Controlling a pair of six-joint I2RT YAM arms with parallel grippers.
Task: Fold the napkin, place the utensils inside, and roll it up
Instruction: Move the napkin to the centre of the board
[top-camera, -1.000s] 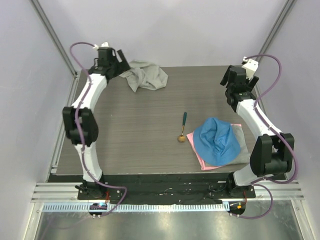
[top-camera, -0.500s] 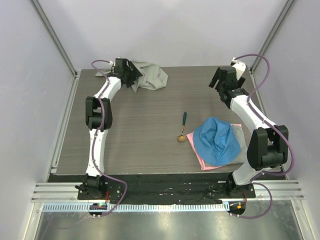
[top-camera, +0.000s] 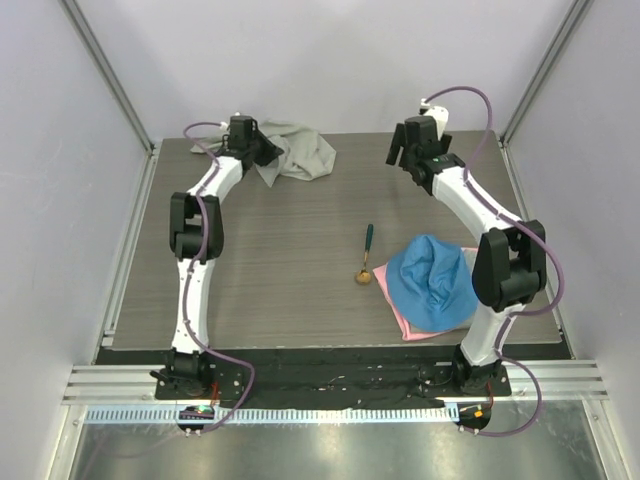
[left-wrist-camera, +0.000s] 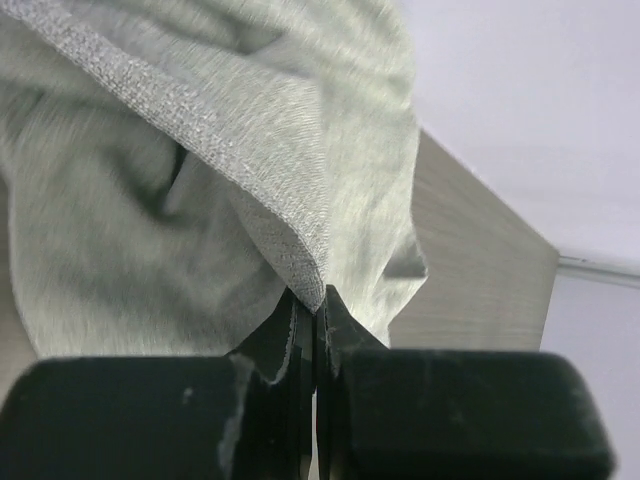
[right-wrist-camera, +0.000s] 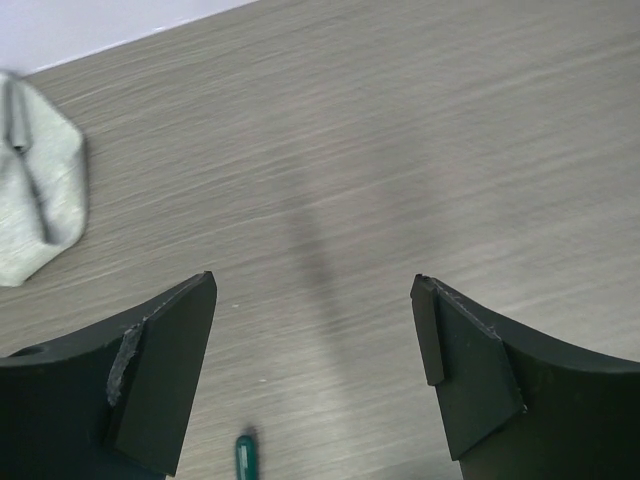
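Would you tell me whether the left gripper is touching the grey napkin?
Touching: the left wrist view shows the left gripper shut on the napkin edge.

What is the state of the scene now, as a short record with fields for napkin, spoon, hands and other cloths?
napkin: crumpled, far left of the table, not yet folded
left hand: shut on the napkin's edge
right hand: open, empty, above bare table
spoon: lying mid-table, apart from the napkin
blue cloth: bunched on the pink cloth, right of the spoon
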